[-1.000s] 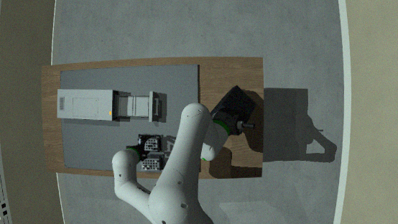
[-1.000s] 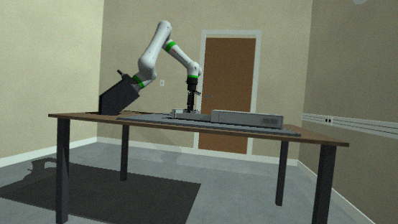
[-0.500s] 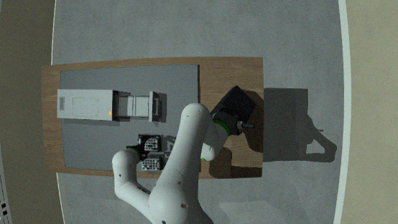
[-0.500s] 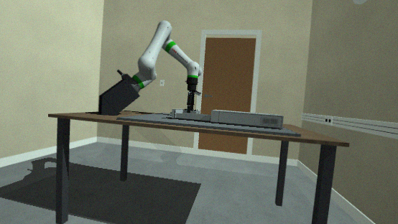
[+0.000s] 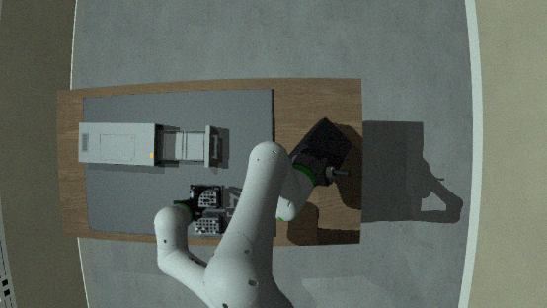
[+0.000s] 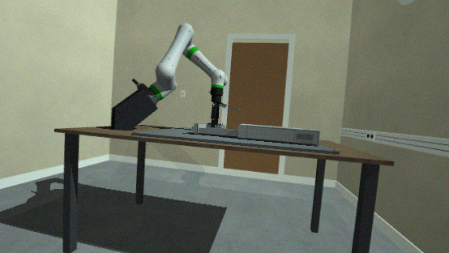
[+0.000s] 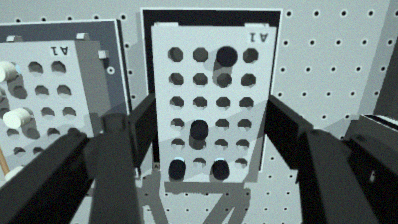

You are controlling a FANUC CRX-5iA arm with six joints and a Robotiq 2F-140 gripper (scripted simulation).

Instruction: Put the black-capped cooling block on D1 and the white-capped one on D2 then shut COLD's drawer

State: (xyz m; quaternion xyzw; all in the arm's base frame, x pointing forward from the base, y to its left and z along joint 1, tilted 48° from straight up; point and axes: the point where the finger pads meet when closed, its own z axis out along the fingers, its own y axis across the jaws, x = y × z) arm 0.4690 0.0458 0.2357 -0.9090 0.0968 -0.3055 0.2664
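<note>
Evidently, the black-capped cooling block point(image 5: 208, 198) point(image 7: 211, 90) is at D1 point(image 7: 210, 17), with the white-capped cooling block point(image 5: 208, 226) point(image 7: 37, 52) at D2 point(image 7: 107, 31). The jaws point(image 5: 207, 199) point(image 6: 215, 124) stand part-spread along the first block's sides, probably to keep it square between the locators; whether they pinch it, I cannot tell. COLD's drawer point(image 5: 195, 143) point(image 6: 222, 131) remains to be shut.
</note>
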